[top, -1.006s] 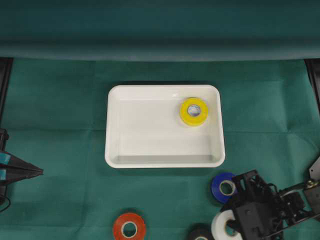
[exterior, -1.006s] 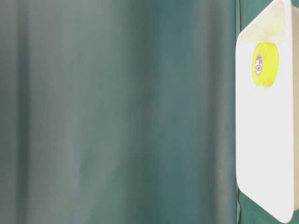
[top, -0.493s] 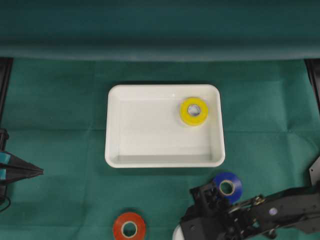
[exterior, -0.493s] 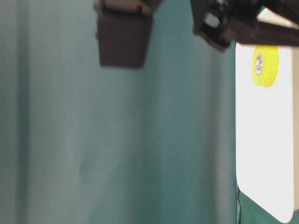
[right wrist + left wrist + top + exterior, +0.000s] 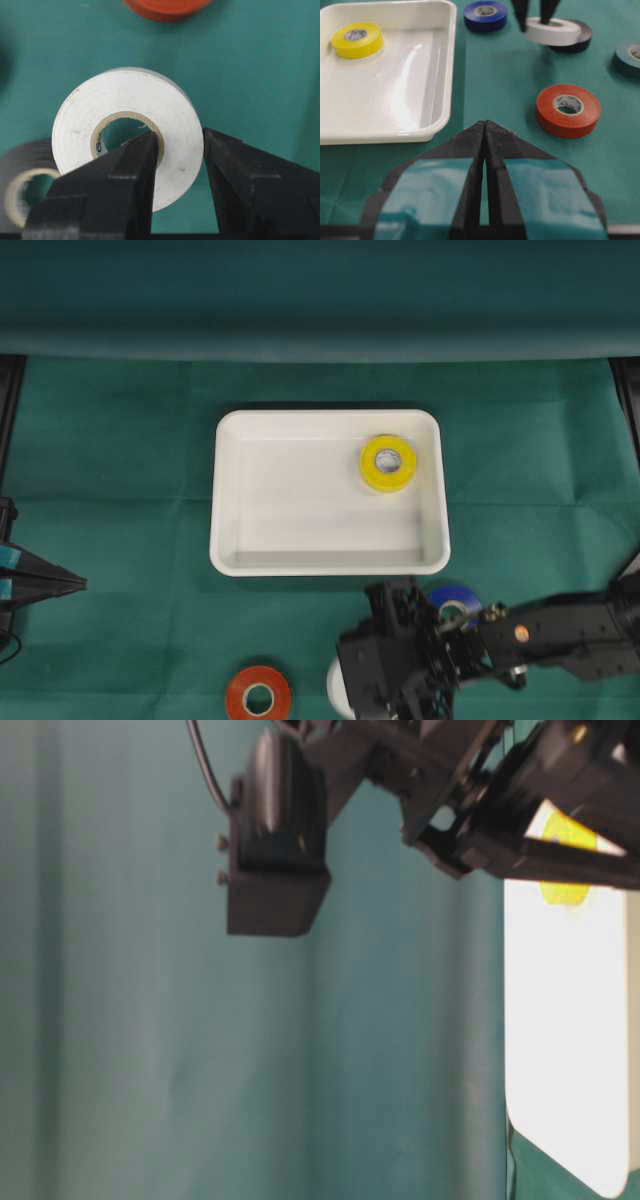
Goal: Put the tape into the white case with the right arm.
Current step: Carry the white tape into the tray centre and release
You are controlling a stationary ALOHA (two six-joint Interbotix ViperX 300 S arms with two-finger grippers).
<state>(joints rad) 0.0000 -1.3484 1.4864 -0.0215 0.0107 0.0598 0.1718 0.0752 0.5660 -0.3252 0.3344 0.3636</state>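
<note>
Right arm has swung in toward the tray; right gripper [image 5: 177, 165] pinches the white tape roll [image 5: 127, 135] through its wall, over the cloth; transport step; next: carry on over the white case [image 5: 330, 565], release beside yellow roll [image 5: 387, 462].

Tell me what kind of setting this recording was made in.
Most likely a lab tabletop set up for robot manipulation: a green cloth covering table and backdrop, two black grippers, left and right, and a staged white case with tape rolls such as the orange one.
</note>
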